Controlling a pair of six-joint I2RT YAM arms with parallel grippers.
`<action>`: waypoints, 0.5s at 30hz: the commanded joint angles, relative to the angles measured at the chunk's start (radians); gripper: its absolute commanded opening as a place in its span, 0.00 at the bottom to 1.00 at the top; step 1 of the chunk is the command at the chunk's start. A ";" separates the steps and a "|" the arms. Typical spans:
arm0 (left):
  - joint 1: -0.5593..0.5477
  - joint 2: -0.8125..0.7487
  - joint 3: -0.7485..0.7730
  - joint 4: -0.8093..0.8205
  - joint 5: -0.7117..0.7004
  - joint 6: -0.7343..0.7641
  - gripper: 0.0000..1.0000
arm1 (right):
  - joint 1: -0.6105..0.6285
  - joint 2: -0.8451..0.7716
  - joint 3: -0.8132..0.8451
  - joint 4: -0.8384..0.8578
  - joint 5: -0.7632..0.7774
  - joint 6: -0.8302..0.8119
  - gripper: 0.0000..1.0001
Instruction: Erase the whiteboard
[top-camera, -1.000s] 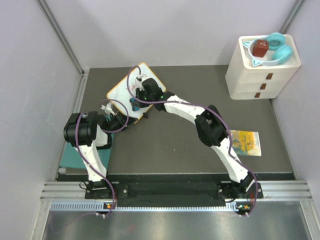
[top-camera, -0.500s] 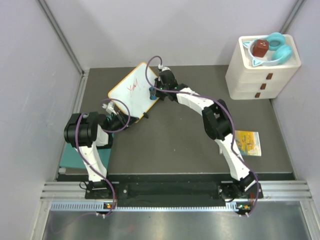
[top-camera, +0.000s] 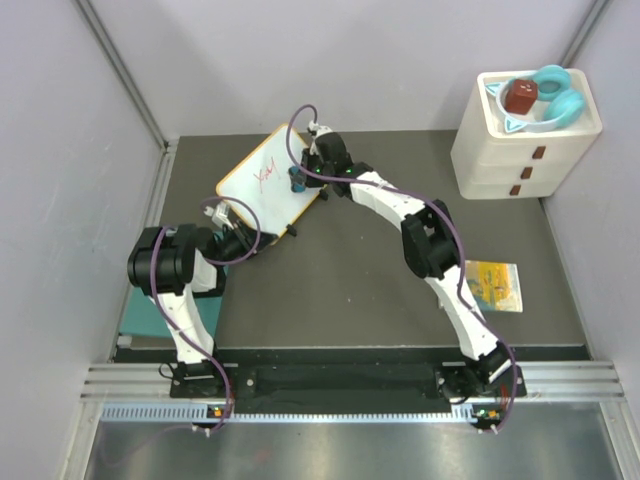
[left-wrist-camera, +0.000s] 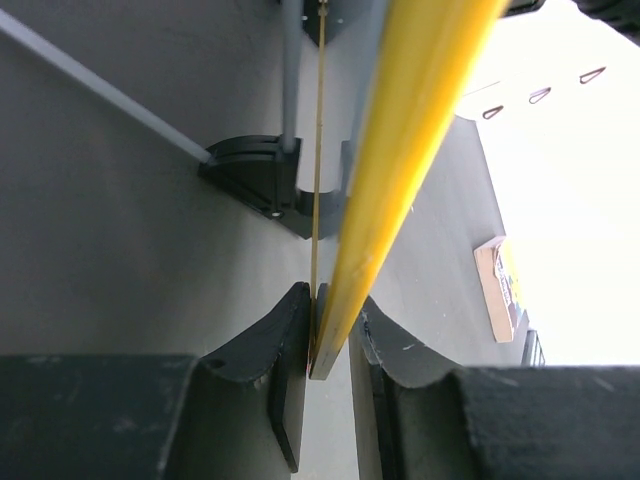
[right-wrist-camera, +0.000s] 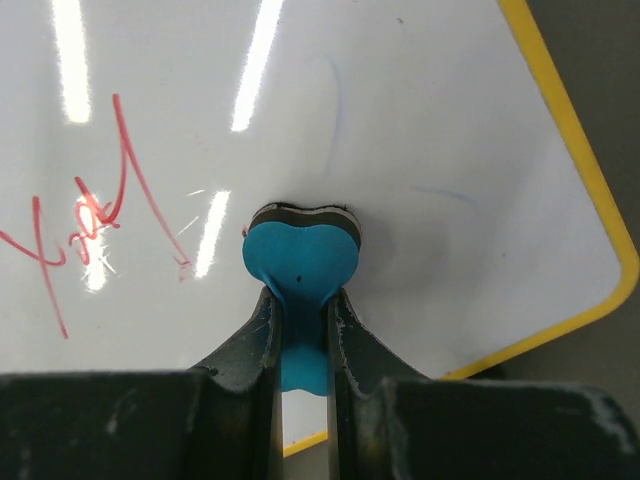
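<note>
The whiteboard (top-camera: 262, 190), white with an orange rim, stands tilted at the back left of the dark table. Red handwriting (top-camera: 265, 176) marks its upper middle. My left gripper (top-camera: 232, 243) is shut on the board's near edge; in the left wrist view the orange rim (left-wrist-camera: 400, 170) runs between the fingers of the gripper (left-wrist-camera: 330, 300). My right gripper (top-camera: 300, 176) is shut on a blue eraser (right-wrist-camera: 302, 262), whose dark felt presses against the board (right-wrist-camera: 420, 130), just right of the red handwriting (right-wrist-camera: 90, 215).
A white drawer unit (top-camera: 522, 150) stands at the back right with a dark red object and teal headphones on top. A colourful booklet (top-camera: 490, 285) lies at the right. A teal mat (top-camera: 140, 325) sits under the left arm's base. Grey walls close in on both sides.
The right gripper with the eraser moved from the board's lower middle up to its right side, uncovering the red handwriting. The left gripper stayed clamped on the board.
</note>
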 joint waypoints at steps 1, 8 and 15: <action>-0.017 -0.053 0.016 0.180 0.038 0.034 0.27 | 0.014 0.011 0.055 0.069 -0.091 -0.023 0.00; -0.024 -0.061 0.016 0.154 0.035 0.054 0.27 | 0.088 -0.017 0.073 0.060 -0.080 -0.084 0.00; -0.037 -0.076 0.019 0.112 0.031 0.083 0.26 | 0.160 -0.040 0.144 0.031 -0.040 -0.123 0.00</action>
